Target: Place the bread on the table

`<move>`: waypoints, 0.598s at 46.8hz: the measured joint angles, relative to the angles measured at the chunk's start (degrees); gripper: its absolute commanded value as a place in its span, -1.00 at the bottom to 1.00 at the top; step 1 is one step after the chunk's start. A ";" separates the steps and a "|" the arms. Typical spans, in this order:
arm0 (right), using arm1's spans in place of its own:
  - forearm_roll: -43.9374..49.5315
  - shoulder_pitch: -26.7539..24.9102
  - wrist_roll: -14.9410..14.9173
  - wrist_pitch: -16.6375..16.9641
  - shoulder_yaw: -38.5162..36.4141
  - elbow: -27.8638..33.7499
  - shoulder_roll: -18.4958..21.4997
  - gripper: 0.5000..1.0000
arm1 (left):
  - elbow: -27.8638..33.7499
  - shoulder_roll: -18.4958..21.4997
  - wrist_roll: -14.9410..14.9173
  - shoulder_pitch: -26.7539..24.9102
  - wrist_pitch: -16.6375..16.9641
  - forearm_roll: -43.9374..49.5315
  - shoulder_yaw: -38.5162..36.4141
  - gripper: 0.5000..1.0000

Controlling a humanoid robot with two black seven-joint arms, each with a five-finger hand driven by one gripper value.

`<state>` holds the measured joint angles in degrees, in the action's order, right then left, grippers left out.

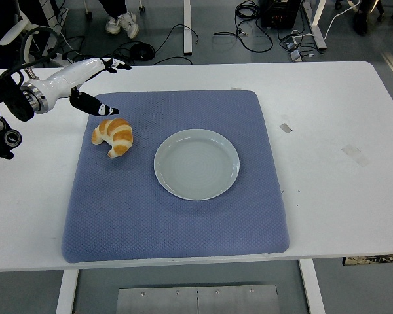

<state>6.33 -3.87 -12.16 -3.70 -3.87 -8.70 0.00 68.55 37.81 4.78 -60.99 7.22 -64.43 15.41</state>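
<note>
Left hand [92, 82] floats up at the far left with its fingers spread, holding nothing. Under it, a big white table [327, 131] holds a blue mat [177, 222]. On the mat sits a round plate [196, 163], and left of it lies the bread [113, 135].

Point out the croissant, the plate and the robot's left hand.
croissant [114, 136], head view, on the middle of its crust.
plate [196, 163], head view, on its bare centre.
left hand [85, 77], head view, on the white back of the hand, fingers spread above the mat.
</note>
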 measured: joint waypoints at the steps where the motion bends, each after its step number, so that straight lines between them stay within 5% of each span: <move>1: 0.00 0.00 0.01 0.00 0.00 0.00 0.00 1.00 | -0.18 0.09 0.57 0.00 0.00 1.15 0.19 0.55; 20: 0.00 -0.01 0.05 0.00 0.00 0.00 0.00 1.00 | -9.76 -0.16 16.34 0.64 -0.02 24.33 3.70 0.55; 28: 0.00 0.00 0.04 0.00 0.00 0.00 0.00 1.00 | -10.03 -0.20 18.01 3.43 -0.05 27.71 4.09 0.55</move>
<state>6.33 -3.87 -12.12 -3.70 -3.87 -8.70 0.00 58.52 37.61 22.79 -57.56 7.17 -36.72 19.50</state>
